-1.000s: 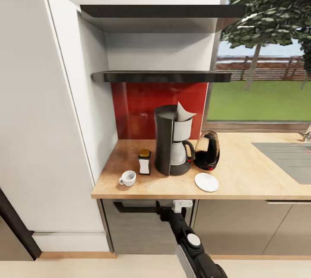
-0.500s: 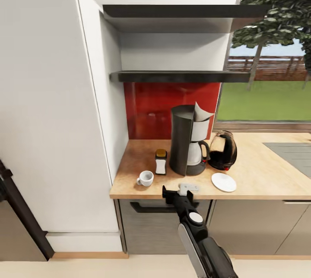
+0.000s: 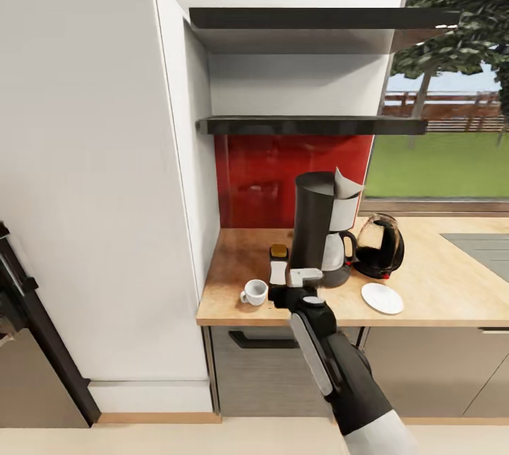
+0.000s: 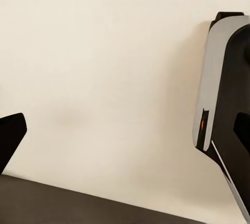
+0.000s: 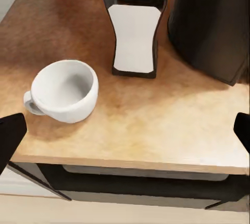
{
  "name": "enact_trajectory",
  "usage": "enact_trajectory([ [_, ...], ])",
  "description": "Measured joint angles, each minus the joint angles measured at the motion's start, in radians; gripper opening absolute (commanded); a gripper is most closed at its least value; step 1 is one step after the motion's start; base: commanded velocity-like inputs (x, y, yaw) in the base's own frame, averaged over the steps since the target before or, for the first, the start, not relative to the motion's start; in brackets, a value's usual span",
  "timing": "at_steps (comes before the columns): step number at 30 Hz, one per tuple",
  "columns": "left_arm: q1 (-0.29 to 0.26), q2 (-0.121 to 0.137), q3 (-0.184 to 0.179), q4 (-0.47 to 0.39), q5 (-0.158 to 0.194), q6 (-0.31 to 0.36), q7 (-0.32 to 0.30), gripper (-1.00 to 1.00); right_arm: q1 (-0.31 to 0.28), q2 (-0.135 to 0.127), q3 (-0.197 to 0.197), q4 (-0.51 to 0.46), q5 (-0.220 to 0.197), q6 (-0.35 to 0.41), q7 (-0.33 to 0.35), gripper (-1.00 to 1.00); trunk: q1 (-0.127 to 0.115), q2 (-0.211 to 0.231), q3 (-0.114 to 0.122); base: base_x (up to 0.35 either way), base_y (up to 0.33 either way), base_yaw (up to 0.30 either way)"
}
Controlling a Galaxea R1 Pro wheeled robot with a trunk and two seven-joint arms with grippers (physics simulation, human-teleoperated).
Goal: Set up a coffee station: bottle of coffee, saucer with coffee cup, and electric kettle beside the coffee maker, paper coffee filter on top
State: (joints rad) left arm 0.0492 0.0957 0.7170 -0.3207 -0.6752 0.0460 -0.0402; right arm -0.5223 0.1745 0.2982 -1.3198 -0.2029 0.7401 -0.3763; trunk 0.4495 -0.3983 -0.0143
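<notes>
Beige wood grain runs under everything: the desk carries all five pieces, with its near edge just in front of the coffee cup. From my head camera I see the right end effector over that near edge, between the cup on its left and the coffee maker behind it, with the bottle of coffee just beyond it. A tall white cabinet walls off the desk's left end, so there is little room left of the cup. To the right the surface opens up: the saucer lies bare near the front edge, well apart from the cup, and the electric kettle stands just right of the coffee maker. A paper filter sticks up from the machine's top. The kitchen shelf hangs above.

My right wrist camera gives what the head view cannot: the cup sits upright, handle toward the cabinet side, apart from the bottle, with free desk between them, and the two dark fingertips are spread wide.

The left wrist camera shows pale floor; that left end effector is set wide open.
</notes>
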Motion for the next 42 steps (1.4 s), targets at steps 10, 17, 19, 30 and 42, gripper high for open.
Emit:
enact_trajectory([
  [10, 0.000, 0.002, 0.003, 0.002, -0.115, 0.010, 0.006, 1.00, -0.099, 0.000, -0.005, 0.019, -0.003, 0.197, -0.010, 1.00, 0.000, 0.000, 0.000, 0.000, 0.001, 0.000],
  [17, 0.002, 0.002, 0.004, 0.012, -0.144, 0.073, 0.010, 1.00, -0.102, 0.000, -0.079, 0.028, -0.001, 0.207, -0.011, 1.00, 0.000, 0.000, 0.000, 0.000, 0.000, 0.000],
  [19, 0.002, 0.002, 0.004, 0.015, -0.145, 0.089, 0.016, 1.00, -0.103, 0.000, -0.093, 0.035, -0.001, 0.207, -0.011, 1.00, 0.000, 0.000, 0.000, 0.000, 0.000, 0.000],
  [30, 0.002, -0.002, 0.004, 0.020, -0.149, 0.106, 0.030, 1.00, -0.103, 0.000, -0.145, 0.088, -0.002, 0.209, -0.011, 1.00, 0.000, 0.000, 0.000, 0.000, 0.006, 0.000],
  [42, 0.002, 0.000, 0.004, 0.020, -0.148, 0.107, 0.031, 1.00, -0.103, 0.000, -0.181, 0.093, -0.003, 0.207, -0.010, 1.00, 0.000, 0.000, 0.000, 0.054, 0.200, 0.000],
])
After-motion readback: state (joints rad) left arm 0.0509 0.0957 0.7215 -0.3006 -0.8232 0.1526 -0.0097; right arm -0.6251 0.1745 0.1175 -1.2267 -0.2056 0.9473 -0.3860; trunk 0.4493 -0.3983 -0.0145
